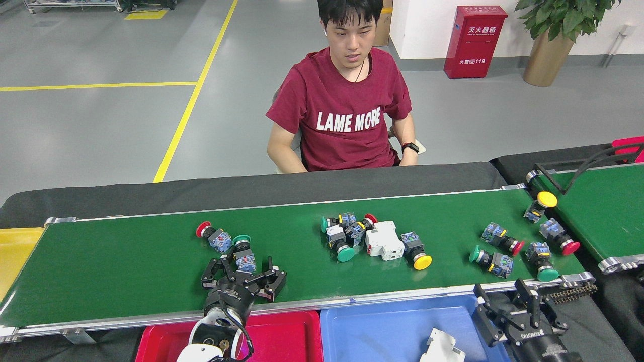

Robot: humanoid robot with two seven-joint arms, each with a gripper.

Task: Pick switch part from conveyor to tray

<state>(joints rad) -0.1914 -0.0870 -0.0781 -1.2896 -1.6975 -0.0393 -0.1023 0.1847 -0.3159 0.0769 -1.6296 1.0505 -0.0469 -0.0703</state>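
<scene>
Basically green-capped switch part (243, 255) with blue body lay on conveyor (126, 271), between left gripper's (244, 271) spread jaws.

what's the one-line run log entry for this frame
left gripper: open, at green switch on conveyor | right gripper: open, empty, above blue tray

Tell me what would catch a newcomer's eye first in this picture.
Probably the long green conveyor running across the middle, dotted with push-button switches, including a tight cluster near its centre beside a white breaker. Behind it sits a person in a red T-shirt. Close to the front, the left gripper hangs open by a green-capped switch, with a red tray and a blue tray below.
</scene>
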